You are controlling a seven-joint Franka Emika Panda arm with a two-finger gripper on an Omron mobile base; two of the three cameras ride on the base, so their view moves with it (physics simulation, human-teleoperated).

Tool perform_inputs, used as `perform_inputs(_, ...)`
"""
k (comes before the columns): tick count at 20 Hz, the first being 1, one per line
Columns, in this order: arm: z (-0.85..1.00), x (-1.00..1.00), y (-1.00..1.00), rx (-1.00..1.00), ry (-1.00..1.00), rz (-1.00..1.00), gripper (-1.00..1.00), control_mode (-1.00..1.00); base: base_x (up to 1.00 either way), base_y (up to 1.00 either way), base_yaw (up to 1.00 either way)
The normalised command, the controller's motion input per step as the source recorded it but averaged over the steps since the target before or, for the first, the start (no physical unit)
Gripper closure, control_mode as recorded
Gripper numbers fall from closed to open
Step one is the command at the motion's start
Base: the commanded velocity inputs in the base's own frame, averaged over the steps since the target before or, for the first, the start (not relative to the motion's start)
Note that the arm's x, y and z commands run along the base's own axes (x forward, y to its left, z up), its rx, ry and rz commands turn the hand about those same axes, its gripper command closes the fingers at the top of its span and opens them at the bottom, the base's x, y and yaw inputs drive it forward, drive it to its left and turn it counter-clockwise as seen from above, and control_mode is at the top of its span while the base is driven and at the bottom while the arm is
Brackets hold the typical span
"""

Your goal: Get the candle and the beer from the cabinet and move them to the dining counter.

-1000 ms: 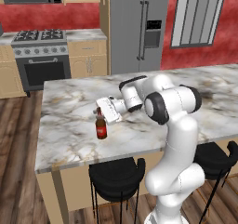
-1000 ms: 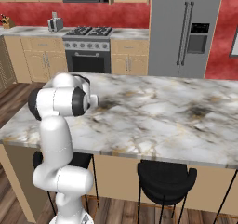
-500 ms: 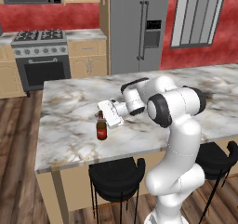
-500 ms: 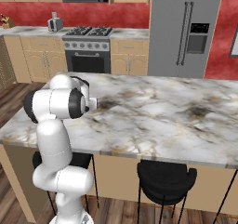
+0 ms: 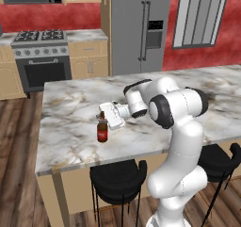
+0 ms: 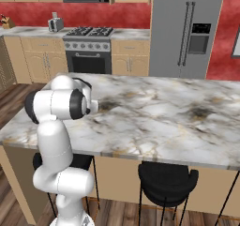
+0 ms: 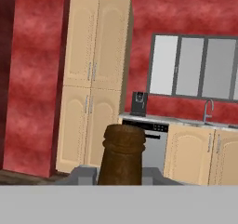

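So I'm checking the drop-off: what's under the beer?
The beer stands upright on the dining counter, end effector at its neck. Its base hides the contact patch.

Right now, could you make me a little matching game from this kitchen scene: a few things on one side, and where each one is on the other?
Things:
1. beer
2. gripper
3. black stool
4. gas stove

Places:
A. against the back wall, left of the steel fridge
B. closed around the bottle's neck
C. under the near edge of the dining counter
D. upright on the marble top

Pairs: 1-D, 2-B, 3-C, 4-A
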Motion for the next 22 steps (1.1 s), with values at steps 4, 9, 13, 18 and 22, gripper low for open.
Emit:
perform_inputs(4,-0.03,0.0,0.0,0.02,0.06,0.0,1.0,-1.0,0.0,0.0,0.0)
perform_inputs(9,-0.04,0.0,0.0,0.0,0.0,0.0,1.0,-1.0,0.0,0.0,0.0)
perform_inputs(13,0.0,0.0,0.0,0.0,0.0,0.0,1.0,-1.0,0.0,0.0,0.0)
perform_inputs(18,0.0,0.0,0.0,0.0,0.0,0.0,-1.0,-1.0,0.0,0.0,0.0)
perform_inputs(22,0.0,0.0,0.0,0.0,0.0,0.0,-1.0,-1.0,0.0,0.0,0.0)
